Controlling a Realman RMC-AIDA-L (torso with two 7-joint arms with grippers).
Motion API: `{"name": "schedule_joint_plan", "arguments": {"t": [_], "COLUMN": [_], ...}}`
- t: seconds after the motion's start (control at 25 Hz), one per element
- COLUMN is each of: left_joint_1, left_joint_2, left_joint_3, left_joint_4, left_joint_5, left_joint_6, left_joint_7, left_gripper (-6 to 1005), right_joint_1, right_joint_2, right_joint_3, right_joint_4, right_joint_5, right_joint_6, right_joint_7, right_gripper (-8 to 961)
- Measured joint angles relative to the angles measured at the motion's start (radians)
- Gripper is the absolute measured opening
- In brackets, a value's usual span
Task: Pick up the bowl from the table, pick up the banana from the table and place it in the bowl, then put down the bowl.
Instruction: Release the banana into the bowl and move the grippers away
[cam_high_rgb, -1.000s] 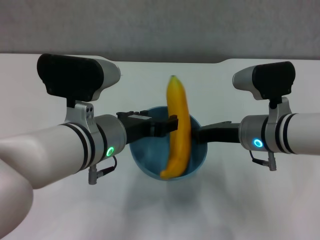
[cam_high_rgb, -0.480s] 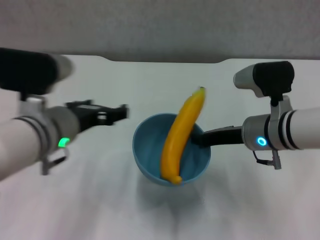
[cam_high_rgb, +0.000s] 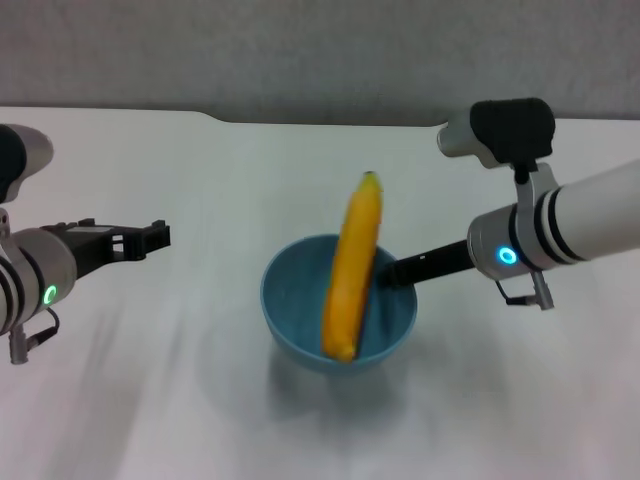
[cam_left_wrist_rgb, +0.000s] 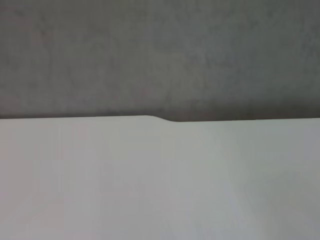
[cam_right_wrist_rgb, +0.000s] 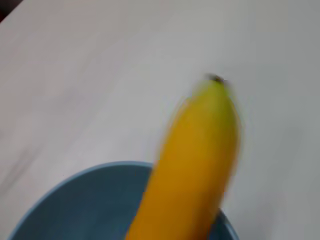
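Note:
The light-blue bowl (cam_high_rgb: 295, 300) is in the middle of the head view, held at its right rim by my right gripper (cam_high_rgb: 393, 273), which is shut on it. It seems to hang just above the white table (cam_high_rgb: 200, 170). The yellow-orange banana (cam_high_rgb: 351, 278) stands steeply in the bowl, its lower end inside and its dark stem tip pointing up over the far rim. My left gripper (cam_high_rgb: 148, 238) is open and empty, well to the left of the bowl. The right wrist view shows the banana (cam_right_wrist_rgb: 195, 170) and the bowl (cam_right_wrist_rgb: 75, 200) close up.
The table's far edge has a shallow notch (cam_high_rgb: 330, 122), which also shows in the left wrist view (cam_left_wrist_rgb: 165, 119), with a grey wall (cam_high_rgb: 320, 50) behind it. Bare white tabletop lies on all sides of the bowl.
My left gripper let go of the banana and drew back to the left. The banana tipped and now rests in the bowl. The right arm shifted slightly with the bowl.

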Motion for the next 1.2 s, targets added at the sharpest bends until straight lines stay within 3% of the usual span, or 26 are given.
{"name": "schedule_joint_plan", "arguments": {"t": [0.4, 1.2], "left_joint_1": [-0.006, -0.007], "left_joint_2": [-0.002, -0.003], "left_joint_3": [-0.002, 0.006], "left_joint_4": [0.008, 0.039], "left_joint_5": [0.019, 0.012], "left_joint_6": [-0.004, -0.036], "left_joint_7": [-0.001, -0.004], "left_gripper": [896, 896], "right_joint_1": [0.129, 0.089], "right_joint_2": [0.004, 0.017], "right_joint_3": [-0.003, -0.059], "right_joint_4": [-0.169, -0.195], "right_joint_5": [-0.025, -0.016], "right_joint_6": [-0.069, -0.103], "right_joint_7": [-0.027, -0.036], "right_gripper": [34, 34]}}
